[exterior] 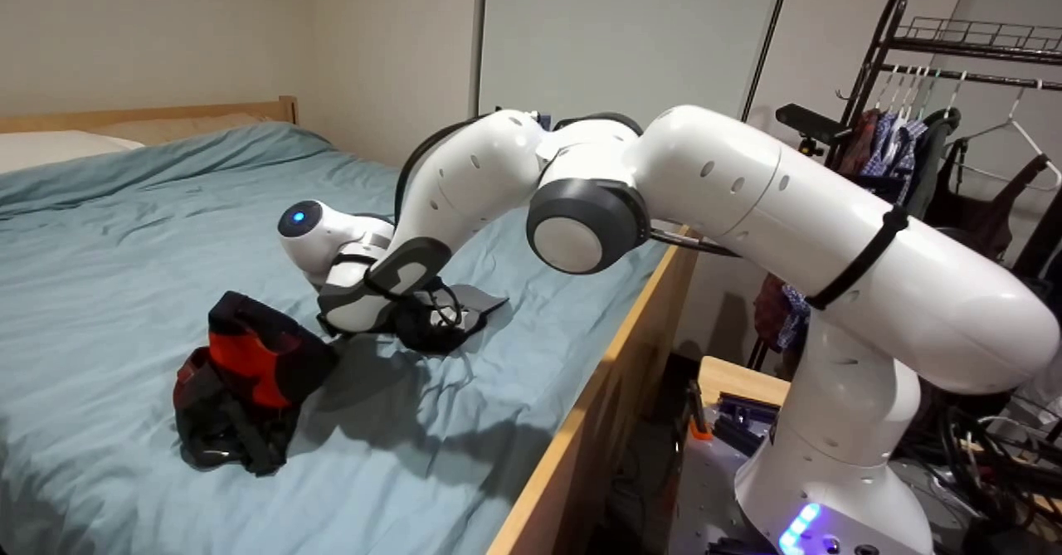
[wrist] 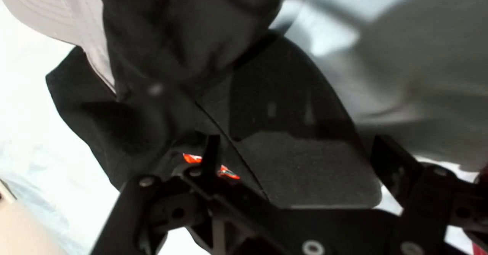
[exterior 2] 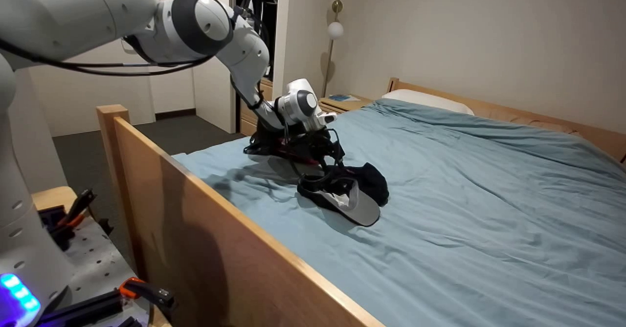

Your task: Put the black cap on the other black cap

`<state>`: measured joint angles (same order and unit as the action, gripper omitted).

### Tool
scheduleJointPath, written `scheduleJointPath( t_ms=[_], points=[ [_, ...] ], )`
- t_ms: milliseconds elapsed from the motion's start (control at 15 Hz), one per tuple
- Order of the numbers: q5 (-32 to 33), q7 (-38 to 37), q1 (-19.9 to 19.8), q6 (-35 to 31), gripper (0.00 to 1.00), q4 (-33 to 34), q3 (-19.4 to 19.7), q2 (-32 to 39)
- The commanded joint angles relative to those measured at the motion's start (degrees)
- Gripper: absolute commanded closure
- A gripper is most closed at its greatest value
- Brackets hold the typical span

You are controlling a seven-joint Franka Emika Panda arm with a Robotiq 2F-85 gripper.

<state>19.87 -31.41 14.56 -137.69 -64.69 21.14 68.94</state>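
Observation:
A black cap with a grey brim underside (exterior 2: pixel 364 208) lies on the bed; it also shows in an exterior view (exterior: pixel 479 299) and at the top left of the wrist view (wrist: pixel 42 13). The other black cap (exterior 2: pixel 375 183) lies right against it. In the wrist view a black brim (wrist: pixel 305 167) with a small orange-red mark beside it lies between the fingers. A dark crown (wrist: pixel 179 26) fills the top; I cannot tell which cap it belongs to. My gripper (wrist: pixel 297 148) is open, its fingers apart on either side of the brim. The arm partly hides it in both exterior views.
A red and black fabric item (exterior: pixel 265 364) lies on the bed beside the gripper, partly behind it in an exterior view (exterior 2: pixel 264 146). The blue bed sheet (exterior 2: pixel 464 219) is wrinkled. A raised wooden bed board (exterior 2: pixel 234 224) stands between the robot base and the bed.

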Motion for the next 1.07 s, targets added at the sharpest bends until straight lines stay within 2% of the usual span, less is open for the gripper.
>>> scheduleJointPath(
  t_ms=[0,67,133,267,600,867,1000],
  points=[
    [1.8,0.89,-0.74,-5.5,0.0,1.15,1.01,1.09],
    [1.83,1.38,-0.79,-6.6,0.0,1.04,1.1,1.03],
    [2.06,1.49,-0.7,-7.84,0.25,1.02,1.51,1.03],
    [2.01,1.68,-0.62,-9.54,0.32,0.77,2.15,0.71],
    [1.7,2.67,-0.57,-11.34,0.66,0.24,3.17,0.06],
    [-0.45,6.29,-1.86,-10.45,0.92,-1.07,0.11,-3.01],
    [-0.96,6.68,-2.25,-10.78,0.94,-1.6,-0.3,-4.94]
  ],
)
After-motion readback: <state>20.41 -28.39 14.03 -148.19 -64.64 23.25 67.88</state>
